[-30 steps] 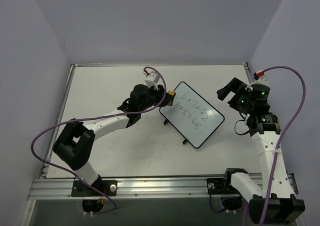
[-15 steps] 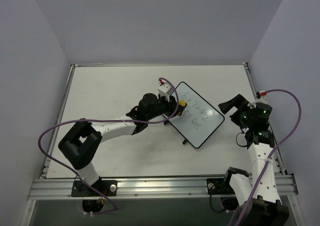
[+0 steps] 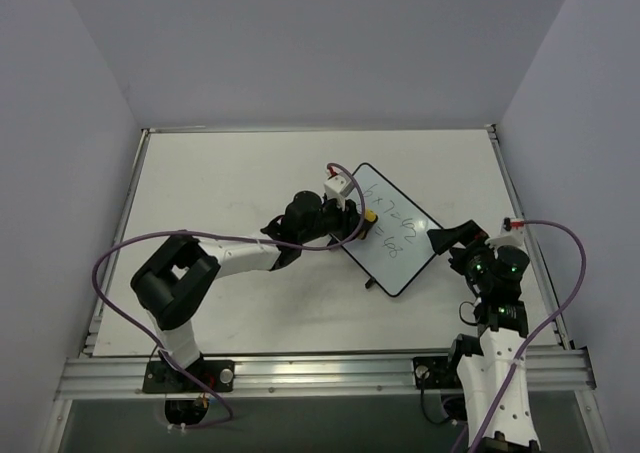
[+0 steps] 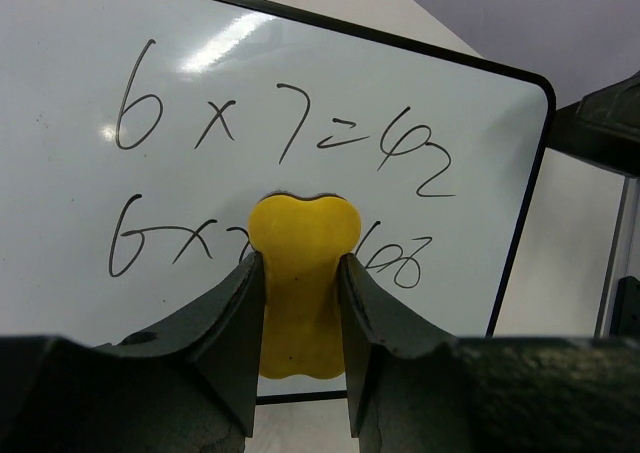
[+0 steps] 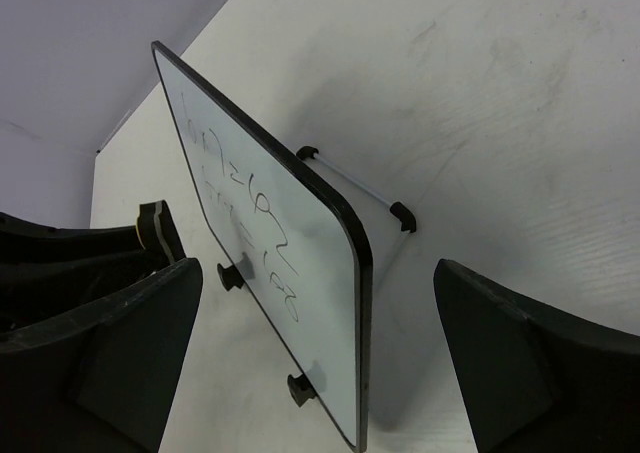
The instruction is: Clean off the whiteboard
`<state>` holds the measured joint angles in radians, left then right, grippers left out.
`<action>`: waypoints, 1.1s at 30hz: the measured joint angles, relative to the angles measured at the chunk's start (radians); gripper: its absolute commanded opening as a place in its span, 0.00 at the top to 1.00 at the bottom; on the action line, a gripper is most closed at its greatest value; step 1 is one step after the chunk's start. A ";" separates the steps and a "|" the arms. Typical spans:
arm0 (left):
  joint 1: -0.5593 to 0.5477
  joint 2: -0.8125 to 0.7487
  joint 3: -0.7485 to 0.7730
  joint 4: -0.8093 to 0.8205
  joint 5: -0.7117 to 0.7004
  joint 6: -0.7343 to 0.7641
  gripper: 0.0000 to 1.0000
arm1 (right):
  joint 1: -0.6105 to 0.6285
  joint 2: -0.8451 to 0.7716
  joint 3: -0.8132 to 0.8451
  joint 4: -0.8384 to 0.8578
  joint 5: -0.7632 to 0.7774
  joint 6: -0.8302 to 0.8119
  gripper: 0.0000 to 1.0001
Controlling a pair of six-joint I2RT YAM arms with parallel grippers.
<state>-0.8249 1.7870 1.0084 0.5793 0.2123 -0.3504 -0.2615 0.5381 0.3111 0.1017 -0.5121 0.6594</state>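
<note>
Beginning the wipe: your left hand point(image 4: 300, 261) is clamped narrow on the small yellow foam eraser block point(image 4: 300, 223), with nothing visibly erased yet.

The small white rectangular whiteboard with a thin black rounded frame point(image 3: 395, 235) sits right of centre on the white tabletop point(image 3: 220, 183), propped at a tilt on its small black feet, between your two hands. Both handwritten sums read clearly; the eraser sits over the middle of the lower one. Whether it is pressed on the surface or just above it cannot be told. Your right hand point(image 3: 448, 237) stands wide and holds nothing, just beside the board's near-right edge. In my judgement, the next move calls for firm contact and even strokes across both lines. The tilted board may slide or tip under pressure, so consider bracing its edge with the right hand.
</note>
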 measured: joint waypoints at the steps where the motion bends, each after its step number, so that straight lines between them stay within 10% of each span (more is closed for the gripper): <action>1: 0.000 0.002 0.001 0.006 0.003 0.002 0.98 | 0.000 -0.006 -0.017 0.008 0.001 0.004 0.04; 33: 0.000 0.121 0.098 0.039 0.026 0.030 0.98 | 0.000 0.189 -0.268 0.842 -0.024 0.197 0.36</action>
<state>-0.8253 1.9079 1.1065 0.6182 0.2382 -0.3206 -0.2615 0.7273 0.0433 0.9436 -0.5358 0.8566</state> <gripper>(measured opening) 0.400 0.657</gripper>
